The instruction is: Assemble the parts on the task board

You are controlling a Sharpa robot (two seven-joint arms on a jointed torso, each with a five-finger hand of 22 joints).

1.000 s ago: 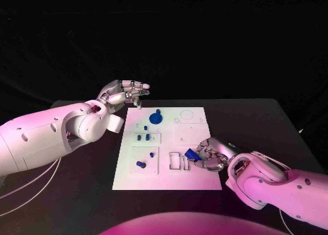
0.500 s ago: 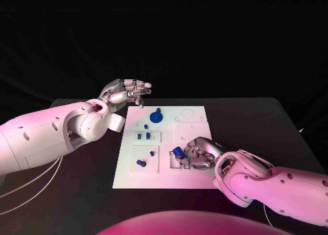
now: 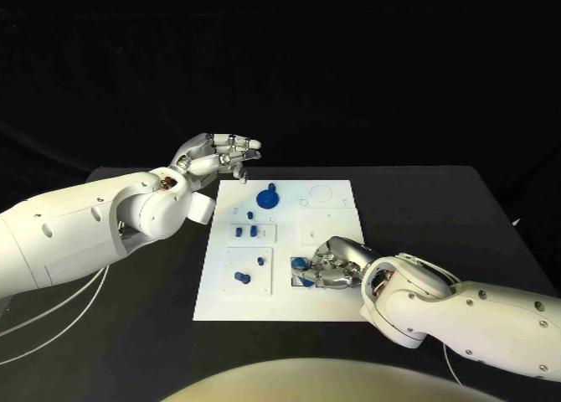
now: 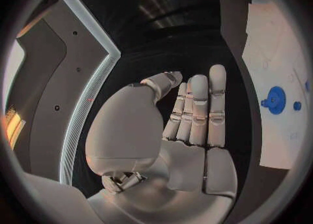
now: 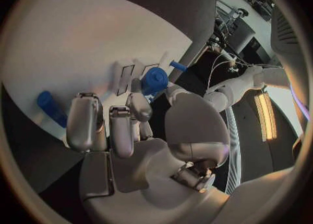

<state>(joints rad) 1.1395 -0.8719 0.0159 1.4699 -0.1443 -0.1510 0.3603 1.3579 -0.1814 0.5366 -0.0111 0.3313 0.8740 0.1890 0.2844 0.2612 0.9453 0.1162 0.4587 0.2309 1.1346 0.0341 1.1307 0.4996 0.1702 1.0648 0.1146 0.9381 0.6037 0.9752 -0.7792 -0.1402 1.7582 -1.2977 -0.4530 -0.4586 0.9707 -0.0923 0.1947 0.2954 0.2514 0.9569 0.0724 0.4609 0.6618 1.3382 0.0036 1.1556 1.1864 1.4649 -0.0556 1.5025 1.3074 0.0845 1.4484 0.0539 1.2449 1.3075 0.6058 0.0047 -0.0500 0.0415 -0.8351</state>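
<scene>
In the head view, a white rectangular task board (image 3: 332, 311) is seen lying in the middle of a black table (image 3: 461, 218), against a dark backdrop. Small blue plastic parts are scattered over the board: a round blue disc with a stub (image 3: 267, 198) near its far edge, short blue pegs (image 3: 244, 230) nearer the middle, and a blue piece (image 3: 242, 277) in a square recess toward the near left. The silver left hand (image 3: 218, 155) is held above the table just beyond the board's far left corner, its fingers curled loosely with nothing seen between them. The silver right hand (image 3: 331, 263) is held above the board's near right part, beside two narrow slots, and a small blue part (image 3: 301, 263) is pinched at its fingertips.

In the left wrist view, the left hand (image 4: 176, 135) is shown with fingers fairly straight and close together, holding nothing; the board (image 4: 277, 57) and blue disc (image 4: 274, 99) are visible beyond it.

In the right wrist view, the right hand (image 5: 130, 130) is shown over the board (image 5: 85, 41), with a chunky blue part (image 5: 154, 81) gripped between thumb and fingertips beside the slots (image 5: 127, 75); another blue piece (image 5: 49, 107) lies on the board close by.
</scene>
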